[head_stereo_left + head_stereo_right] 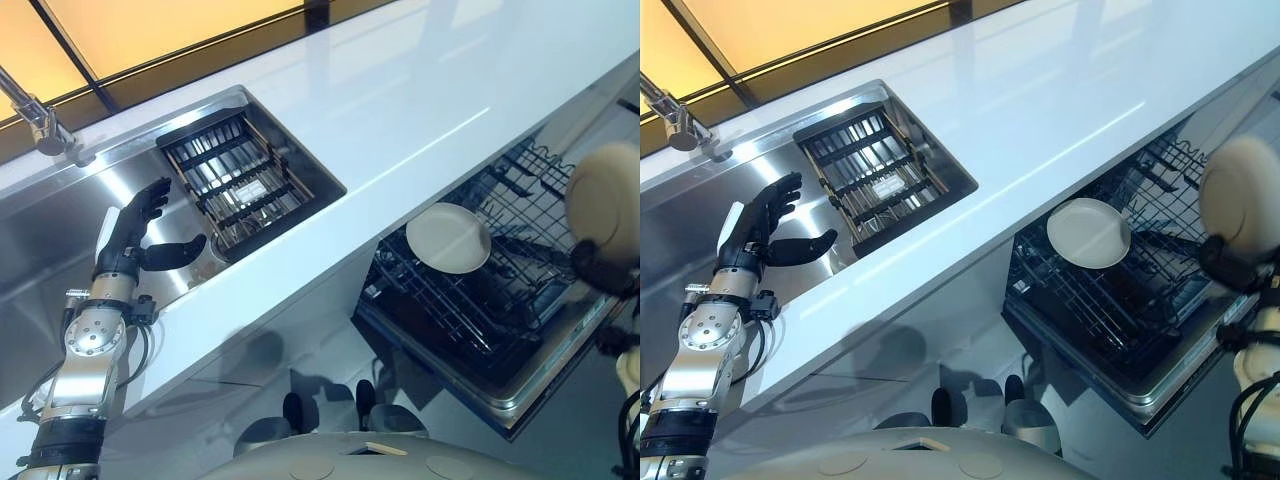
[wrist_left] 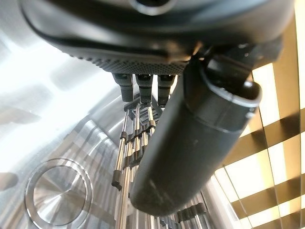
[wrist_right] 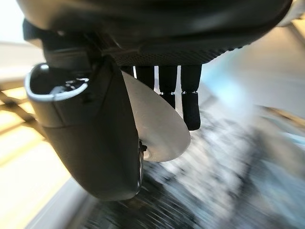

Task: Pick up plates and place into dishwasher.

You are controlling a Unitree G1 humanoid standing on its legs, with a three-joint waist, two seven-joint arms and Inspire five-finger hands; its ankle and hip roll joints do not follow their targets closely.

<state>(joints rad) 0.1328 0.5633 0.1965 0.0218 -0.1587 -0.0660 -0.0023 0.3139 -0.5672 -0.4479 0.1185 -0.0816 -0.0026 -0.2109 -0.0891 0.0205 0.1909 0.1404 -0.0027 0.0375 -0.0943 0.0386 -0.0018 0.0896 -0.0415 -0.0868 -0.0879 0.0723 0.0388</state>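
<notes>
A cream plate is pinched upright in my right hand at the far right, above the open dishwasher's lower rack. In the right wrist view the white plate sits between the thumb and the fingers. A second cream plate leans in the rack's near-left part. Over the steel sink at the left my left hand hangs open with nothing in it, fingers straight and thumb spread.
A black wire drying rack sits in the sink's right half, with a faucet behind and the drain below the left hand. A white countertop runs between the sink and the dishwasher's open door.
</notes>
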